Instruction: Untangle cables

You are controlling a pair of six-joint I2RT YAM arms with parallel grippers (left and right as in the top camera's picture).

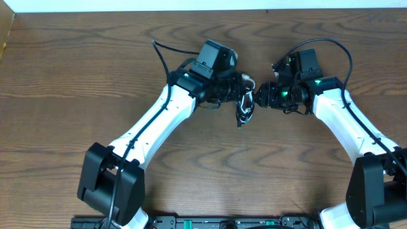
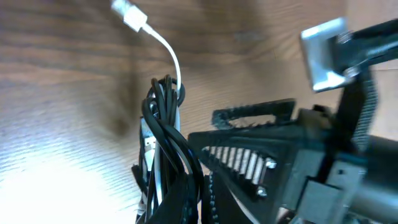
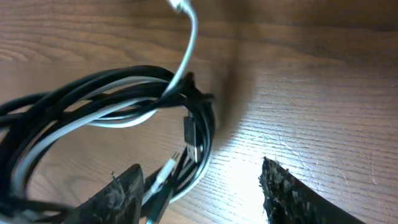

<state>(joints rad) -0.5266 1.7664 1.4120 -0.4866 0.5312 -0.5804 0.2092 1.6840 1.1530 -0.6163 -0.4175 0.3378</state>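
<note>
Nearest the right wrist lens, the right gripper (image 3: 199, 167) shows two rough black fingertips (image 3: 124, 190) at the bottom of the frame. They stand apart with bare wood between them, and nothing is pinched. Just past them are the cables (image 3: 93, 93), black cords and a white cable (image 3: 191, 37) wound together in one loop that fills the left half of the frame. The loop's right-hand bend sits in the gap, close to the lower-left fingertip, with small plug ends beside it. Whether it touches that finger I cannot tell. The white cable climbs out of the bundle to the top centre. Behind it all lies the brown wooden table (image 3: 323, 93).

From the left wrist view, the left gripper (image 2: 180, 208) is the dark mass at bottom centre, closed together on the cables. They rise from it as a tight upright bunch in the middle of the frame. Beyond the bunch the white cable arcs to the upper left and ends in a white plug (image 2: 129, 14). The right gripper's ribbed side fills the lower right.

Overhead, the left arm (image 1: 152, 121) and the right arm (image 1: 346, 114) meet at the upper centre of the table. Their grippers face each other, with the bundle between them.
</note>
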